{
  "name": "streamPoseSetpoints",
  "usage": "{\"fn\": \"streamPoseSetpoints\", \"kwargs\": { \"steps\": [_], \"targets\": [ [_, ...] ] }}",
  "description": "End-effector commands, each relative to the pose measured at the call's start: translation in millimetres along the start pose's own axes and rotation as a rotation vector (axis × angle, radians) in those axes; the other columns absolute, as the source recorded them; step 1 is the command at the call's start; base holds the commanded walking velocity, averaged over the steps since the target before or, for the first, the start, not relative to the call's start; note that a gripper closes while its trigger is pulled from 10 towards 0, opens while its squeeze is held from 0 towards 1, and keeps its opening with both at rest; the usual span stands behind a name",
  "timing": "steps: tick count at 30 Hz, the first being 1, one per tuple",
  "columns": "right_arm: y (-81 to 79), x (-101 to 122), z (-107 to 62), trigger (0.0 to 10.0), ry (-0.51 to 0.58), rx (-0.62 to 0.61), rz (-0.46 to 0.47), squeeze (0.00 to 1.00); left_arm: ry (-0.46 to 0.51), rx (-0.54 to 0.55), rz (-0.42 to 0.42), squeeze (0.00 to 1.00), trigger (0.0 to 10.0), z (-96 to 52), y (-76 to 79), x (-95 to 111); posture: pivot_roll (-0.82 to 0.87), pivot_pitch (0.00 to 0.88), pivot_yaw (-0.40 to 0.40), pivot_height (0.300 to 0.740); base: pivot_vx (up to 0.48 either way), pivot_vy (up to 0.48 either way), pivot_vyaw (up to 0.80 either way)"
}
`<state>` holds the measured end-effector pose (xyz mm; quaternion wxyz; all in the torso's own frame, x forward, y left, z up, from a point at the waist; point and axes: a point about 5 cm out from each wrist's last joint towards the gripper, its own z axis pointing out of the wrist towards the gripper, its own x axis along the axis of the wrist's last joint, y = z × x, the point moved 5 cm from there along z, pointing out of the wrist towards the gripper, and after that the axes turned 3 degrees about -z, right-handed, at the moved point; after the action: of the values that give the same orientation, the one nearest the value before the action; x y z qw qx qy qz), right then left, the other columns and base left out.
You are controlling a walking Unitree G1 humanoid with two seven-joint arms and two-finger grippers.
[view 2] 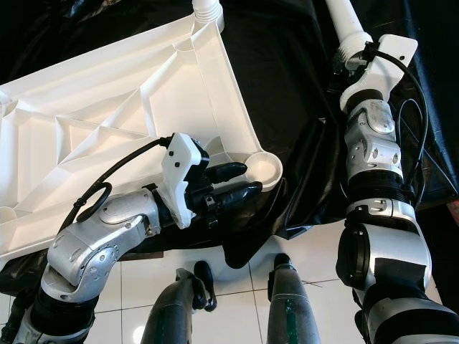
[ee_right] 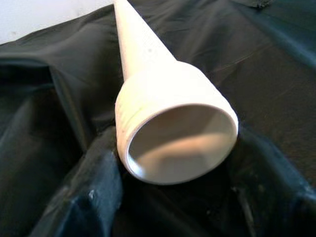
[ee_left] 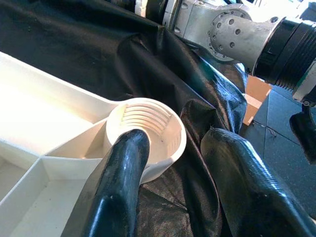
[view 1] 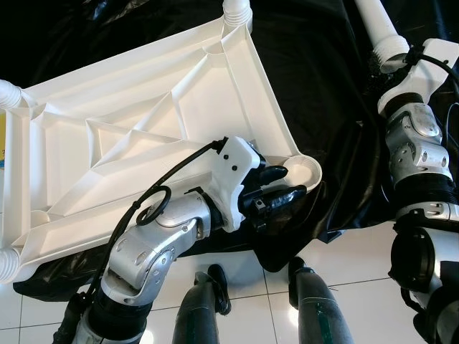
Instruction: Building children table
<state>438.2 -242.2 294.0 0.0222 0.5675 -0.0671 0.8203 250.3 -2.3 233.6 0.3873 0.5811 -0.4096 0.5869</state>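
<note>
Tabletop [view 1: 143, 107], white plastic, lying underside up on a black sheet [view 1: 315, 86] spread over a tiled floor [view 1: 258, 287]; ribs and corner sockets are exposed. Three corners carry fitted legs, as far as can be made out.

Empty socket [view 1: 307, 169], threaded inside, is found at the corner just ahead of the left pincer [view 1: 281, 186]. That pincer stands open, gripping nothing; one finger lies against the socket's rim, the other over the sheet beside it.

Loose leg [view 1: 380, 32], a white tapered tube, is gripped at its wide threaded end by the right pincer [view 2: 353, 59], well apart from the empty socket and beyond it.

Step in hand, as judged: fourth leg to be brought to the last socket. The corner should be steadied by the left pincer, the leg's threaded end set square over the socket, then turned; a tilted start is likely to cross the threads.

Views compared: the socket's inner thread is shown clearly in the left wrist view, not in the head views. The leg's hollow mouth [ee_right: 180, 140] and outer ridges are given by the right wrist view; the gap between leg and socket is given by the head views.
</note>
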Motion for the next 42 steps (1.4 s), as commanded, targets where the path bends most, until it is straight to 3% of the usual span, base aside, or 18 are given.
{"fn": "streamPoseSetpoints", "kwargs": {
  "steps": [1, 7, 8, 9, 22, 28, 31, 32, 41, 42],
  "targets": [
    [-1.0, -12, -2.5, 0.3, -0.038, -0.004, 0.020, 0.00, -0.013, -0.018, -0.011, 0.00, 10.0, -0.1, 3.8, -4, 0.00, 0.384, 0.147, 0.740, 0.000, 0.000, 0.00],
    [-2.8, -8, -1.3, 0.0, -0.022, 0.005, 0.016, 0.00, -0.013, -0.017, -0.011, 0.00, 10.0, 0.1, 3.6, -4, 0.00, 0.382, 0.145, 0.740, 0.000, 0.000, 0.00],
    [-5.1, -5, -1.1, 1.0, -0.008, 0.016, 0.012, 0.00, -0.012, -0.016, -0.011, 0.00, 10.0, 0.3, 3.7, -4, 0.00, 0.382, 0.143, 0.740, 0.000, 0.000, 0.00],
    [-7.0, -2, -1.6, 10.0, 0.010, 0.026, 0.000, 0.00, -0.011, -0.014, -0.012, 0.00, 10.0, 0.6, 3.6, -4, -0.01, 0.381, 0.141, 0.740, 0.000, 0.000, 0.00],
    [-13.6, 16, -19.5, 10.0, 0.077, 0.053, -0.039, 0.00, -0.007, 0.004, -0.003, 0.00, 10.0, 1.0, -0.6, -3, -0.01, 0.375, 0.126, 0.740, 0.000, 0.000, 0.00],
    [-18.0, 7, -54.1, 10.0, 0.020, 0.046, -0.050, 0.00, -0.001, 0.004, 0.001, 0.00, 10.0, 1.8, -0.4, -2, -0.02, 0.374, 0.119, 0.740, 0.000, 0.000, 0.00],
    [-19.2, 3, -62.1, 10.0, 0.003, 0.043, -0.055, 0.00, -0.001, 0.005, 0.001, 0.00, 10.0, 1.7, -0.5, -2, -0.02, 0.374, 0.120, 0.740, 0.000, 0.000, 0.00],
    [-23.3, -4, -77.5, 10.0, -0.029, 0.037, -0.067, 0.00, -0.001, 0.007, 0.002, 0.00, 10.0, 1.2, -0.5, -2, -0.02, 0.375, 0.120, 0.740, 0.000, 0.000, 0.00],
    [-37.1, 0, -111.6, 10.0, -0.049, 0.046, -0.114, 0.00, -0.001, 0.011, 0.005, 0.00, 10.0, 0.5, -0.9, -2, -0.02, 0.375, 0.115, 0.740, 0.000, 0.000, 0.00],
    [-41.2, 5, -132.5, 10.0, -0.044, 0.046, -0.151, 0.00, -0.002, 0.015, 0.007, 0.00, 10.0, -0.2, -1.6, -2, -0.01, 0.375, 0.115, 0.740, 0.000, 0.000, 0.00]
  ]
}}
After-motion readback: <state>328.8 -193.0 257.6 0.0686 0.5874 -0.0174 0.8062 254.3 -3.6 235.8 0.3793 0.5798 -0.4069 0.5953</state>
